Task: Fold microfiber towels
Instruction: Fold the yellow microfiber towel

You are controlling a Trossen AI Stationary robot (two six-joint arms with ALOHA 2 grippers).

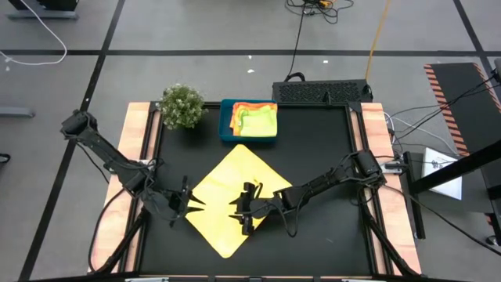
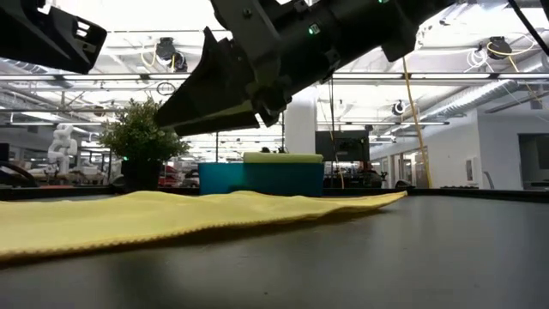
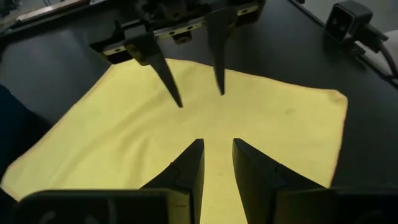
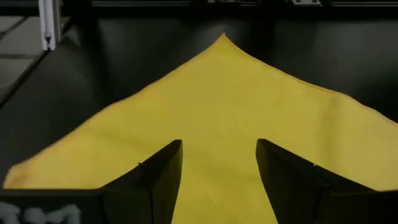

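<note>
Both claws hang empty over one yellow towel [image 1: 235, 200], a soft, finely woven square lying flat as a diamond mid-table. Left gripper [image 1: 193, 202], fingers a narrow gap apart, points right over the cloth's left corner; right gripper [image 1: 239, 208], fingers spread wide, points left above its middle. Each arm reaches low from its own side. More folded towels [image 1: 254, 119] fill one blue tray [image 1: 227, 133] at the far edge, beside one bushy plant [image 1: 181, 106].
</note>
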